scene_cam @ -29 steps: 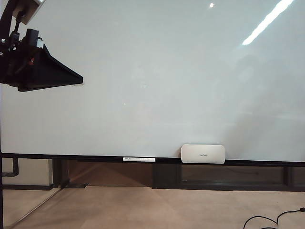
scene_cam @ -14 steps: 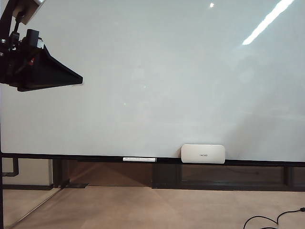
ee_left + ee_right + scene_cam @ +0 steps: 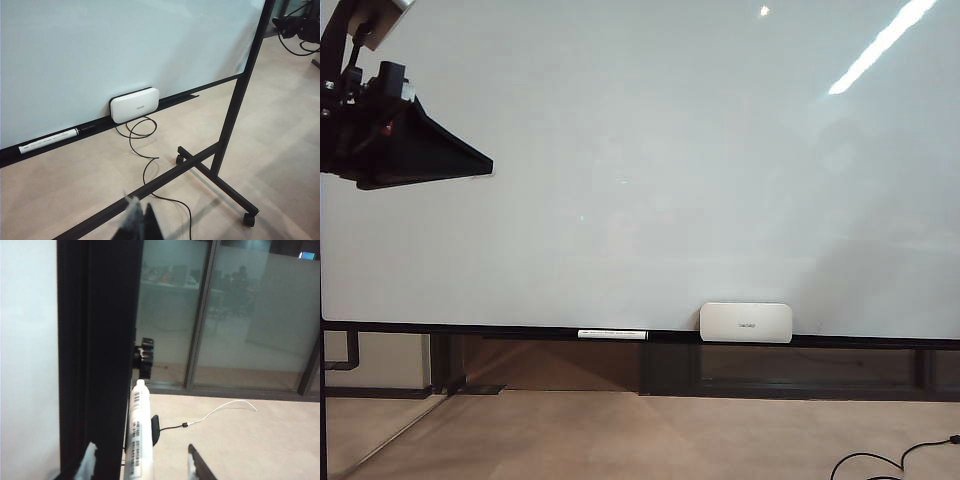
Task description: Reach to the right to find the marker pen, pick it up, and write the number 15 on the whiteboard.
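Board: large glossy white whiteboard [image 3: 650, 170] in a thin dark frame, fills most of the view, no writing visible.
Tray rail: thin white pen with one black end [image 3: 612, 334] lying flat; small white rounded-rectangle eraser [image 3: 745, 322] well to its right, resting against the board.
Left gripper [image 3: 395, 140]: black wedge-shaped body at upper left, before the board; jaw state not discernible.
Floor: black cable [image 3: 890, 460], lower right corner.

Exterior camera square-on to the whiteboard [image 3: 650, 170]; left wrist oblique, sharing its eraser [image 3: 134, 104]; right wrist at its edge.
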